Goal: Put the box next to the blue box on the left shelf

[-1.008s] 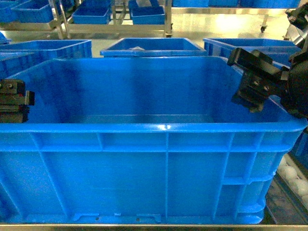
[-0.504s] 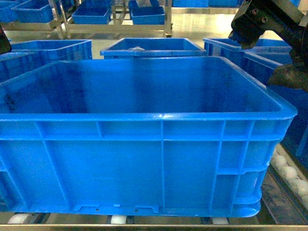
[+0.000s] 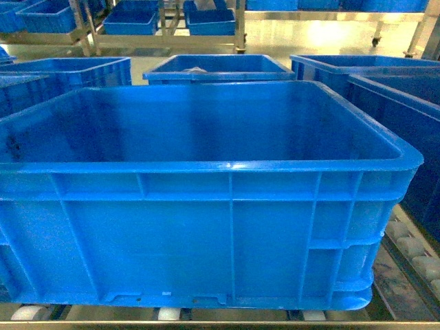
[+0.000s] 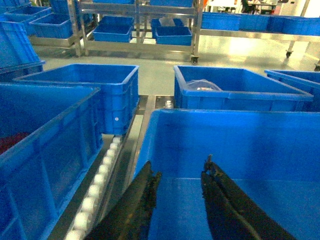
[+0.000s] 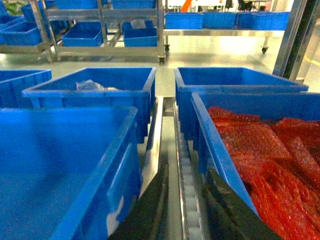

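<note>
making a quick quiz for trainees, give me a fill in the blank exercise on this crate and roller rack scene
1. The large bright-blue plastic crate in the head view holds ____.
2. It rests on small ____ plastic rollers of the silvery metal rack.
3. The neighbouring blue crate in the right wrist view holds ____ plastic packets.
4. The left gripper hangs with its fingers ____.

Missing words: nothing; white; red; apart

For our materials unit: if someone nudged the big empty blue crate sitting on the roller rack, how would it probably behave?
The crate would likely glide easily, since it rests on white rollers. It probably stays stiff, given its ribbed walls and thick rim. It looks empty, so it is likely light for its size, and its wide, low shape makes tipping unlikely.
</note>
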Tool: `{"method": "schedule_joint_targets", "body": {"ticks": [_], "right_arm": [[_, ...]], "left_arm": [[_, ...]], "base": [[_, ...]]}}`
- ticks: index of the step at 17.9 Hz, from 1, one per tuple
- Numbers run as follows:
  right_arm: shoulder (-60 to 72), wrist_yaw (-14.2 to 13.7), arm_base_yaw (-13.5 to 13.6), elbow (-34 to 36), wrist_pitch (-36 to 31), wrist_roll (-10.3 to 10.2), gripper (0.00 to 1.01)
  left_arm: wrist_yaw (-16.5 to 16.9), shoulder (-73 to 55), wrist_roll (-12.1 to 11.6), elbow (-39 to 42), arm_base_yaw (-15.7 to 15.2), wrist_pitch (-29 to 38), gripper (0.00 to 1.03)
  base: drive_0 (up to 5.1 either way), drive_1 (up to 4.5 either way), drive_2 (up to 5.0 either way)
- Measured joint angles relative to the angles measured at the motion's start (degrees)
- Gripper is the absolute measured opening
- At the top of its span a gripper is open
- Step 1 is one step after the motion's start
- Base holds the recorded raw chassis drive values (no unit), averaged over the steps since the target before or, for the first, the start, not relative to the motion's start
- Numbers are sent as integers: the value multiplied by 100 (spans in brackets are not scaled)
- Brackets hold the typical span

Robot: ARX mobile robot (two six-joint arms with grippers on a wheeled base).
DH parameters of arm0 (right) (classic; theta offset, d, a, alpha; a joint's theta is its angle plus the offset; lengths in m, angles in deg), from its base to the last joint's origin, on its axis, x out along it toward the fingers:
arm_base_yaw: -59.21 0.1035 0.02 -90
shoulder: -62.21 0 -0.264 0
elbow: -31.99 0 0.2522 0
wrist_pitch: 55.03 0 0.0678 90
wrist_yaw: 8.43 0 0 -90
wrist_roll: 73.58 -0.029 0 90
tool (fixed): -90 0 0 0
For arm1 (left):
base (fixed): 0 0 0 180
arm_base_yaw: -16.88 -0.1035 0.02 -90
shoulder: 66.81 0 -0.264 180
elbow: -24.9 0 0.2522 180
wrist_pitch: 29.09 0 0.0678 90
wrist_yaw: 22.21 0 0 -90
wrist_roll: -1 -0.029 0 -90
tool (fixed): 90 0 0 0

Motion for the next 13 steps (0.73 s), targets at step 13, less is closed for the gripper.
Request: {"method": "schedule_joint_targets", "body": {"ticks": [13], "right_arm": [[-3222,1060,-1038,1987,1327,186,2]], "left_arm": [[0,3257,-2,1812,-9,-1561,2]], "base": [[0,0,0]]}}
